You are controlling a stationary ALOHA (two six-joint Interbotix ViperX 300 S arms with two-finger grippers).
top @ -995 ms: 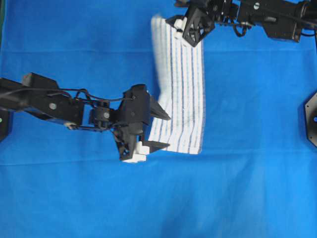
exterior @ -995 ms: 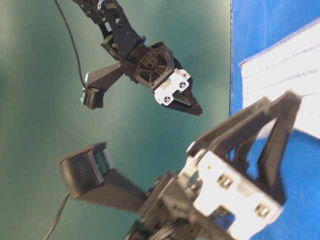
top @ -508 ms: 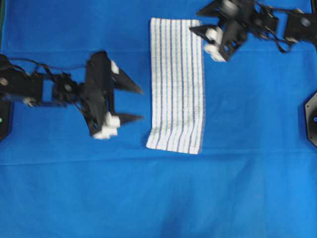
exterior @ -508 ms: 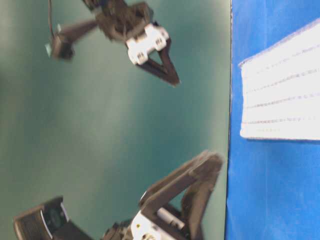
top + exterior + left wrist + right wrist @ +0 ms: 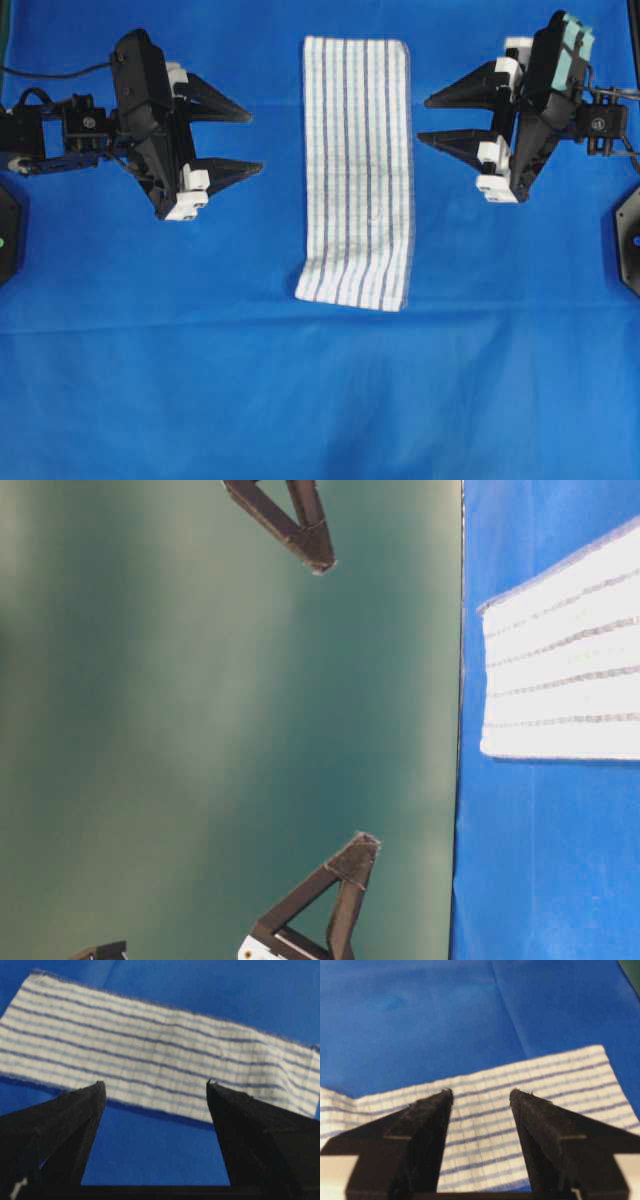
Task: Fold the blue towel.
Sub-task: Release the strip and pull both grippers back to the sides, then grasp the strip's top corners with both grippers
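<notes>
Large plain blue sheet [image 5: 320,400] covering the table; faint creases across the near half, all edges cut off in the overhead view except a dark sliver at the far left corner. In the table-level view, only one strip of the sheet visible beside a blurred green background.

White towel [image 5: 357,170] with thin blue stripes lying flat as a long narrow strip at the middle of the table, one short end close to the far edge, the other short end toward the centre. Near short end slightly uneven, left corner lifted or curled; cannot tell which. Towel cut off on the right in the table-level view, and partly hidden behind the fingers in both wrist views.

Left gripper [image 5: 235,140] beside the towel's left long edge, apart from it, jaws spread wide and holding nothing. Arm cut off at the left table edge.

Right gripper [image 5: 445,118] beside the towel's right long edge, apart from it, jaws likewise spread wide and holding nothing. Arm cut off at the right table edge.

Black base plate [image 5: 628,238] at the right table edge, only partly in frame.

In the table-level view, only fingertips of both grippers visible, the rest out of frame.
</notes>
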